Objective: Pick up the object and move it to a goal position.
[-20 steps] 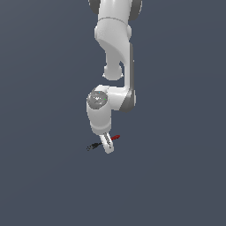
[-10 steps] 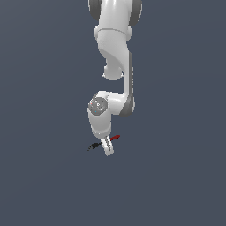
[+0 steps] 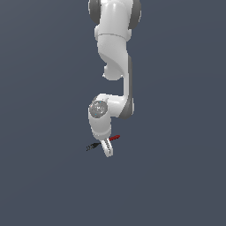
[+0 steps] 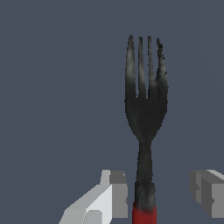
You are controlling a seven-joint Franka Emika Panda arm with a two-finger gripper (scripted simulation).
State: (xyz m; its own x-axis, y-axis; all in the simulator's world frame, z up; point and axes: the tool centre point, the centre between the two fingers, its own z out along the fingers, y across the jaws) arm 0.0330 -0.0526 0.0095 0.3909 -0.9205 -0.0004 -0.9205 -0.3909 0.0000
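The object is a small fork with a black tined head point(image 4: 144, 105) and a red handle point(image 4: 144, 215). In the exterior view it is a tiny rod, its red half point(image 3: 114, 137) towards the exterior view's right and its black forked half point(image 3: 93, 145) towards the left. My white gripper point(image 3: 107, 151) hangs straight over its middle. In the wrist view the gripper point(image 4: 159, 188) is open and the fork's neck runs between the two fingers. The neck is almost against one finger point(image 4: 114, 188). A clear gap separates it from the other finger point(image 4: 208, 190).
A plain dark grey surface point(image 3: 176, 176) surrounds the fork in both views. The white arm point(image 3: 115, 48) rises from the gripper towards the top of the exterior view. No goal marker shows in either view.
The wrist has sunk a little towards the fork over the last second. The fork has stayed where it was.
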